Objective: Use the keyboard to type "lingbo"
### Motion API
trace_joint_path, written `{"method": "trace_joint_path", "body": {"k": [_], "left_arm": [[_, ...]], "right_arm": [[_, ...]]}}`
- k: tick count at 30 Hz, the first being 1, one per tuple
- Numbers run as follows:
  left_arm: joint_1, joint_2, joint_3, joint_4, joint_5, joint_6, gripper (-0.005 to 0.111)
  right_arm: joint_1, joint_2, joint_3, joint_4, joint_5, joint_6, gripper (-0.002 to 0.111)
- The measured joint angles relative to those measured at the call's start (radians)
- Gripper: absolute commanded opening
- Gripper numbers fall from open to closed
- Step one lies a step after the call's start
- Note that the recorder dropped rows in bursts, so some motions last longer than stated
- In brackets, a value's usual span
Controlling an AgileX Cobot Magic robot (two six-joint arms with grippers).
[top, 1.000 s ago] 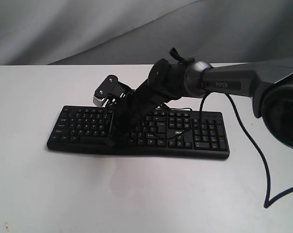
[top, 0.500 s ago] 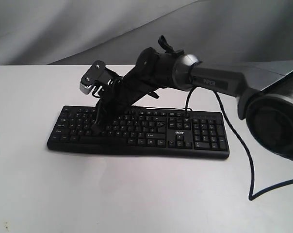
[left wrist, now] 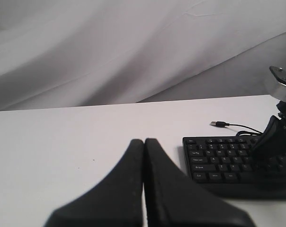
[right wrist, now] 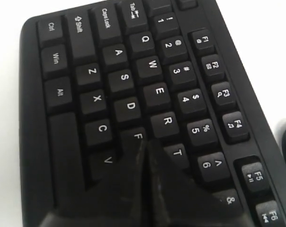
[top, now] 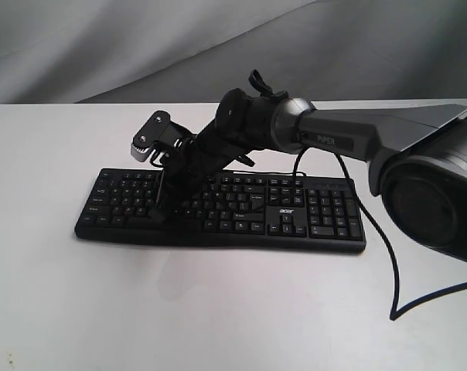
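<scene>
White tabletop [top: 218, 309], grey drape [top: 141, 46] behind. Black full-size keyboard [top: 241, 212], flat at table centre, USB cable [left wrist: 242, 127] loose behind. Right gripper [right wrist: 144, 144]: fingers pressed together, tip down at F key. Left gripper [left wrist: 144, 142]: fingers together, above bare table near keyboard.

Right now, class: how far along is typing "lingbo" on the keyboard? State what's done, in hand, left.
Done: cannot tell; no screen shows typed letters. In hand: the right tool, shut, points down between F, T and V on the keyboard, where G would sit, so possibly "g". Left: if so, "b" and "o". The left tool, shut, hovers off the keyboard.
</scene>
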Motion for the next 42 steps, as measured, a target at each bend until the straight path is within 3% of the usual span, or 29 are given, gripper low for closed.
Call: {"method": "trace_joint_path", "body": {"k": [21, 42], "left_arm": [[0.000, 0.000, 0.000, 0.000, 0.000, 0.000, 0.001], [0.000, 0.000, 0.000, 0.000, 0.000, 0.000, 0.001]], "right_arm": [[-0.002, -0.025, -0.008, -0.027, 0.112, 0.045, 0.000], [-0.002, -0.007, -0.003, -0.032, 0.111, 0.059, 0.000]]}}
